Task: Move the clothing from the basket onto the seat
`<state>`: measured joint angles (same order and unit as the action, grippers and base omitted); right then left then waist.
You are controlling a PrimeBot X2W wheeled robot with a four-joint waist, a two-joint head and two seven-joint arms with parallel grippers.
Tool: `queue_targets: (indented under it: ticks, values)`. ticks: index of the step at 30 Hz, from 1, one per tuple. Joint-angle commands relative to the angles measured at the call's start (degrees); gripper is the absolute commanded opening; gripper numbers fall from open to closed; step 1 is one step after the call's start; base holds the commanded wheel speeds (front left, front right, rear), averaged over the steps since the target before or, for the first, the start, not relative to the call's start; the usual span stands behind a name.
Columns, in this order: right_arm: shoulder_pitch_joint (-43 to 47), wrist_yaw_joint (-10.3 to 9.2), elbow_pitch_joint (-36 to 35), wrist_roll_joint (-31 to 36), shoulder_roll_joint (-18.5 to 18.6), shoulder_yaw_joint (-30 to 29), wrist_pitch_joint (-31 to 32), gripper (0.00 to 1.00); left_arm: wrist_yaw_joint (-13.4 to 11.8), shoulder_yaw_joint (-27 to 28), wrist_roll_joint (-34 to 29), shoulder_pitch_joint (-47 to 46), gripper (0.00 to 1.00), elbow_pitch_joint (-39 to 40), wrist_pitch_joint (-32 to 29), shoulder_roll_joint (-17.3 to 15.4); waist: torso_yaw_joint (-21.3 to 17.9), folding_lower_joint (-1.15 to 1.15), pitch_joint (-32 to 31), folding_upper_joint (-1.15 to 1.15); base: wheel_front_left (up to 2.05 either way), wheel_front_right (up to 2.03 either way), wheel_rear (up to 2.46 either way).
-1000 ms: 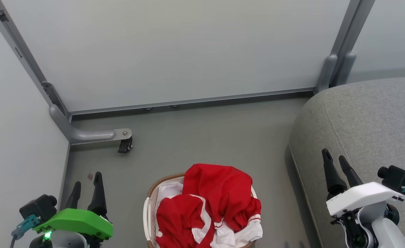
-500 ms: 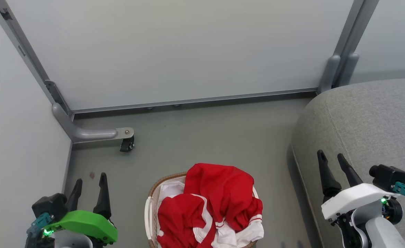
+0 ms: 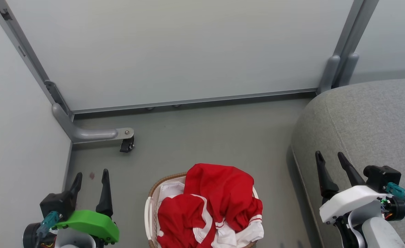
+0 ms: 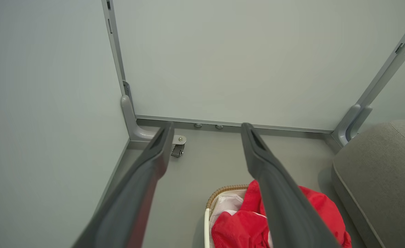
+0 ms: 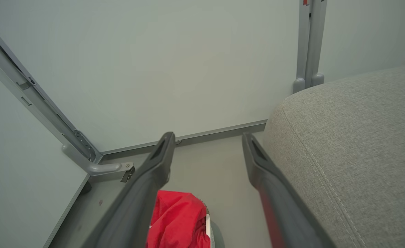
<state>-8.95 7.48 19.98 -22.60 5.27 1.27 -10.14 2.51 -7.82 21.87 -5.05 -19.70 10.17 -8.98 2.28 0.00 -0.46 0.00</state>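
All clothing [image 3: 219,203] is heaped in the basket [image 3: 163,179], none laid on the seat [image 3: 367,117]; left hand [image 3: 92,173] and right hand [image 3: 329,154] are parted, empty

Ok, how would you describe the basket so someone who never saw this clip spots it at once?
Find the big grey sofa on the right of the head view; on the grey floor to its left, apart from it, stands the basket. It is small, oval and white with a brown woven rim, heaped with red and white clothing, unlike the plain grey things around it.
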Motion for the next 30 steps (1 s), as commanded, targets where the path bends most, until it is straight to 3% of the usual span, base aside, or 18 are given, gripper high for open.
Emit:
queue_targets:
  ticks: [1, 23, 30]
  values:
    - [-1.24, 0.02, -0.13, 1.54, 0.14, 0.06, -0.62, 1.00, -0.33, -0.16, -1.56, -0.47, 1.00, 0.51, 0.60, -0.33, -0.03, 0.00, -0.02, 0.00, 0.00, 0.00, 0.00]
    - [1.15, 0.02, 0.05, 12.71, -1.40, -0.09, -3.25, 1.00, -0.85, 1.79, -12.06, 2.98, 1.00, -0.18, 3.20, 1.76, -0.18, 0.00, -0.44, 0.00, 0.00, 0.00, 0.00]
    - [0.67, 0.01, -0.16, 15.86, -1.58, -0.07, -3.99, 1.00, 0.02, 2.61, -14.96, 3.45, 1.00, -0.41, 3.99, 2.18, -0.33, 0.00, 0.42, 0.00, 0.00, 0.00, 0.00]
